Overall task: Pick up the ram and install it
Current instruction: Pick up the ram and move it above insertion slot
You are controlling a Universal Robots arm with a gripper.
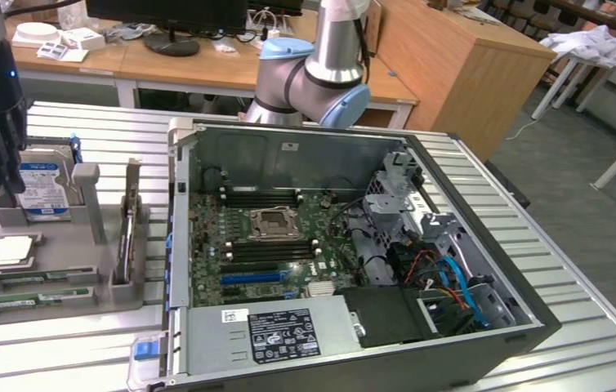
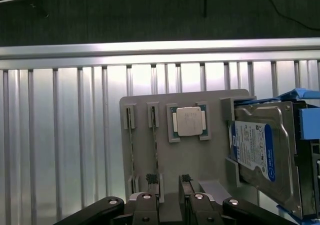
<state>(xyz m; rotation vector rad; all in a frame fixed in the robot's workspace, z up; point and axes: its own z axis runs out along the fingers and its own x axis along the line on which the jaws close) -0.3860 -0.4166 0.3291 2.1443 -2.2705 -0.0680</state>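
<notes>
The gripper [image 2: 169,181] hangs with jaws spread over the grey holder [image 2: 200,160], where the ram [image 2: 154,150], seemingly 1 of 2 sticks, sits edge-up: light, stiff, fragile, best pinched across its flat faces mid-length.

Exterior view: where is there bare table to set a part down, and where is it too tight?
Bare slats lie between the grey holder and the table's near edge, and more between the holder and the far edge. The strip between holder and open case is narrow. Crowded: the holder, under the tool, and the case's inside.
</notes>
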